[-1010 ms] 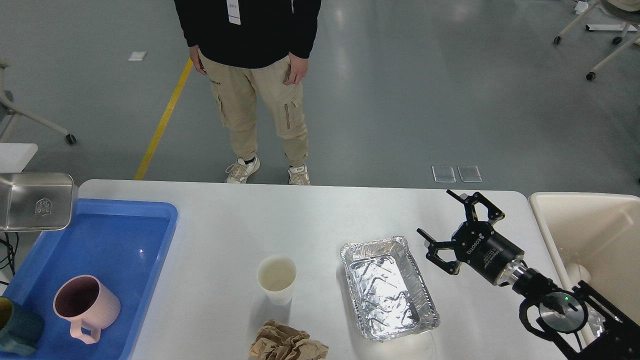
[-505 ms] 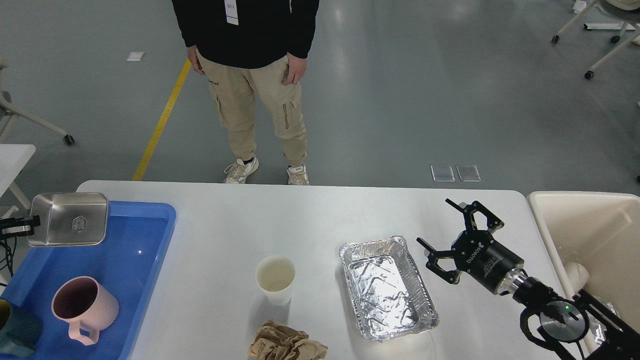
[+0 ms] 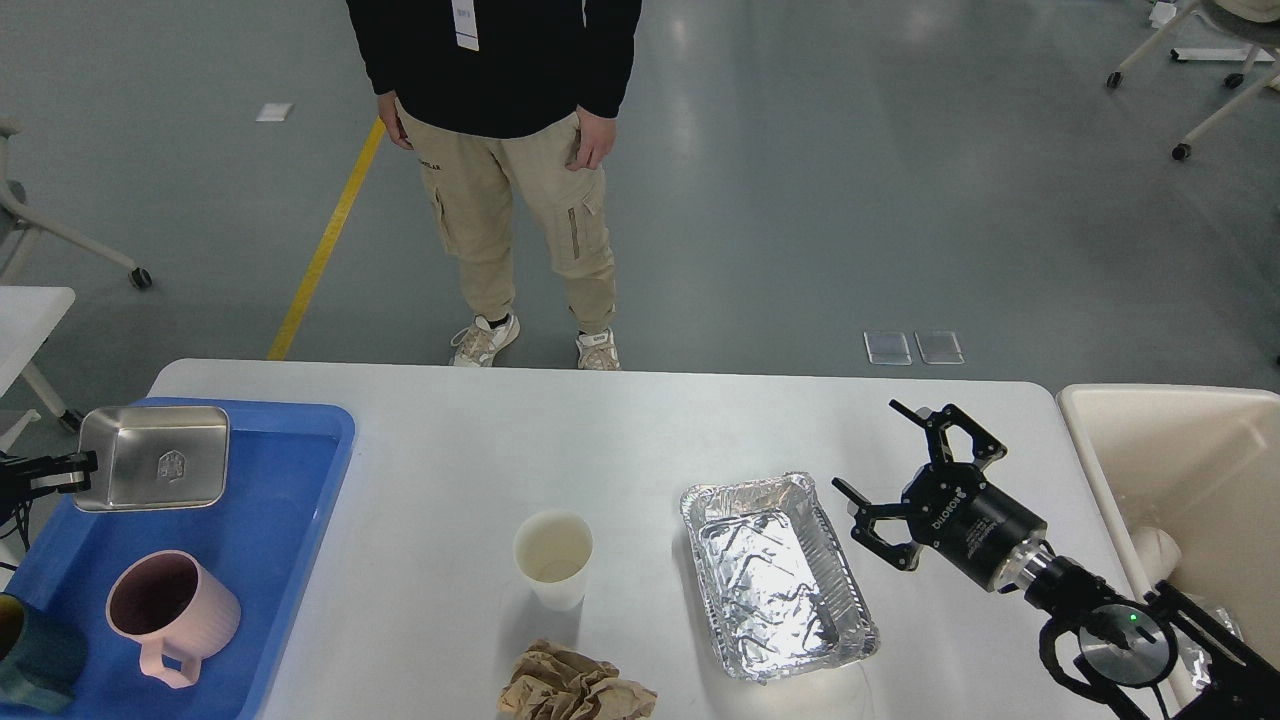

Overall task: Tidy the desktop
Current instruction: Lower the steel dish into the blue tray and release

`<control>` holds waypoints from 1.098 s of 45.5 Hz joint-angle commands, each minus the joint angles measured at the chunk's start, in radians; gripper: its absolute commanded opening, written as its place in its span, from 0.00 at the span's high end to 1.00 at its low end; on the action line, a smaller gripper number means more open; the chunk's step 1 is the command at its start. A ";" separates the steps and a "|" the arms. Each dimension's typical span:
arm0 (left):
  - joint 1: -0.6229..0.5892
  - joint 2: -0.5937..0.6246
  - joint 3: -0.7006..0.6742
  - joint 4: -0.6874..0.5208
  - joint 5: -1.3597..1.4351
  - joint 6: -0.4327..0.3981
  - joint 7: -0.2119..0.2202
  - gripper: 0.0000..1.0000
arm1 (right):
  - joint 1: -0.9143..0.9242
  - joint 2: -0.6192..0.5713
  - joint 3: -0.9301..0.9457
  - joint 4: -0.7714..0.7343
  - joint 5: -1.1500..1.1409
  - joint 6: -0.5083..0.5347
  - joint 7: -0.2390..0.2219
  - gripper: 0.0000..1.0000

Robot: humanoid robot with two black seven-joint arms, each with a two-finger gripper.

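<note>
The white desktop (image 3: 620,430) carries a white paper cup (image 3: 553,556), a crumpled brown paper (image 3: 575,688) at the front edge and an empty foil tray (image 3: 775,575). My left gripper (image 3: 75,472) at the far left edge is shut on the rim of a steel tray (image 3: 153,458), held over the far end of the blue tray (image 3: 270,520). My right gripper (image 3: 870,450) is open and empty, just right of the foil tray, above the desktop.
In the blue tray lie a pink mug (image 3: 170,612) and a dark teal cup (image 3: 35,665). A beige bin (image 3: 1170,470) stands at the right of the desktop. A person (image 3: 505,150) stands behind the far edge.
My left gripper has brought the steel tray rightward and lower, over the blue tray. The right gripper has drifted slightly down and stays open.
</note>
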 commanded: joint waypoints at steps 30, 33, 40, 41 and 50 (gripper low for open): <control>0.000 -0.021 -0.003 -0.009 -0.006 -0.002 -0.003 0.67 | 0.013 -0.002 0.001 -0.003 0.000 0.000 0.000 0.00; -0.003 -0.022 -0.010 -0.011 -0.006 -0.002 -0.003 0.63 | 0.013 -0.002 0.001 -0.003 0.000 0.000 0.000 0.00; -0.016 -0.021 -0.023 -0.011 -0.089 -0.010 0.007 0.24 | 0.013 -0.002 0.001 -0.003 0.000 0.000 0.000 0.00; -0.019 -0.022 -0.023 -0.011 -0.113 -0.011 0.008 0.19 | 0.013 -0.002 0.001 -0.003 0.000 0.000 0.000 0.00; -0.071 -0.016 -0.021 -0.015 -0.259 -0.089 0.030 0.12 | 0.011 -0.002 0.001 -0.002 0.000 0.000 0.000 0.00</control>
